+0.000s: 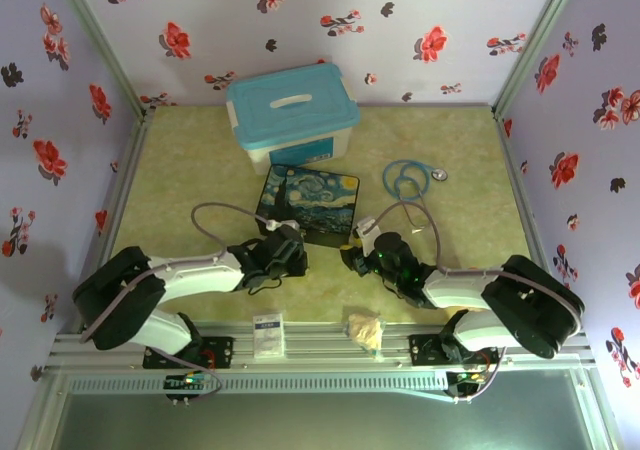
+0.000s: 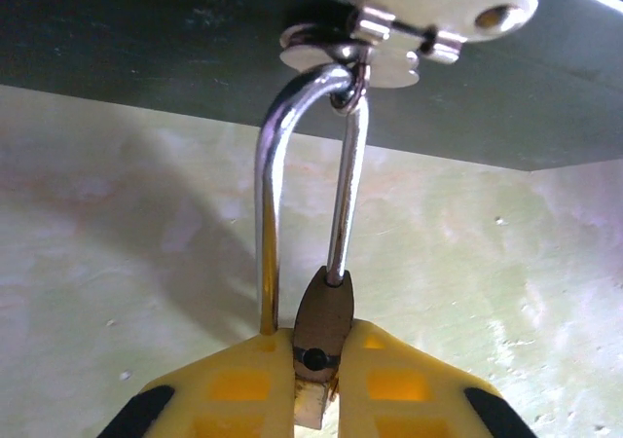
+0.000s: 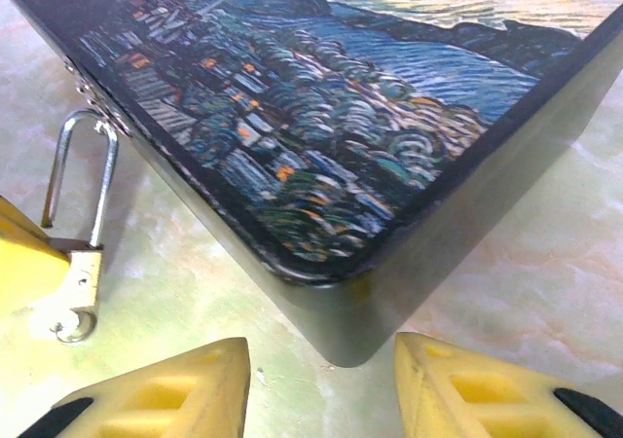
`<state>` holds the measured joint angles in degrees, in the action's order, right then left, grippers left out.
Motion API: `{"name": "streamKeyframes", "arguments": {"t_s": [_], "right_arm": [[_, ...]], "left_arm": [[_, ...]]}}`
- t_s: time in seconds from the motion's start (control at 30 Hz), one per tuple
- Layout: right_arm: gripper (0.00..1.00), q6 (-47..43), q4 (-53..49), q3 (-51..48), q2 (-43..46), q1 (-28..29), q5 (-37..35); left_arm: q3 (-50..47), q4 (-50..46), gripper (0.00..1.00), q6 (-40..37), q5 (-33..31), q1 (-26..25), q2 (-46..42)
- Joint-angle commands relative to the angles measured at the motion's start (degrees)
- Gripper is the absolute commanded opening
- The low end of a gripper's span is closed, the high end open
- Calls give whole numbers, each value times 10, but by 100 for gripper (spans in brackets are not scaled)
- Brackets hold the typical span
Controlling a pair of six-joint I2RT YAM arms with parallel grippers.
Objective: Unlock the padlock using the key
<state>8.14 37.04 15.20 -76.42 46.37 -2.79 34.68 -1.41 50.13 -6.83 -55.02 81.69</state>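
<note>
Gripping the padlock (image 2: 324, 307), seemingly by its body, is the left pincer (image 2: 318, 348); the right pincer (image 3: 321, 348) gapes.

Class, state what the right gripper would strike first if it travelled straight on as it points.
Probably the near corner of the starry-night box, which lies dead ahead of the open right gripper.

Floral walls (image 1: 330, 60) (red blooms), greenish tabletop (image 1: 470, 170)
</note>
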Motion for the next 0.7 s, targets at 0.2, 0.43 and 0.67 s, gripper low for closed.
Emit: {"name": "streamKeyframes", "arguments": {"t_s": [0.2,0.43,0.67], "right_arm": [[41,6,0,10,-15,-3,-16],[40,9,3,9,-20,-3,-17],[40,11,5,8,-22,-4,-19]], "left_arm": [[77,-204,14,-84,-54,3,2],[106,-237,17,-95,-81,-6,21],[142,-254,21,-89,-115,-39,83]]}}
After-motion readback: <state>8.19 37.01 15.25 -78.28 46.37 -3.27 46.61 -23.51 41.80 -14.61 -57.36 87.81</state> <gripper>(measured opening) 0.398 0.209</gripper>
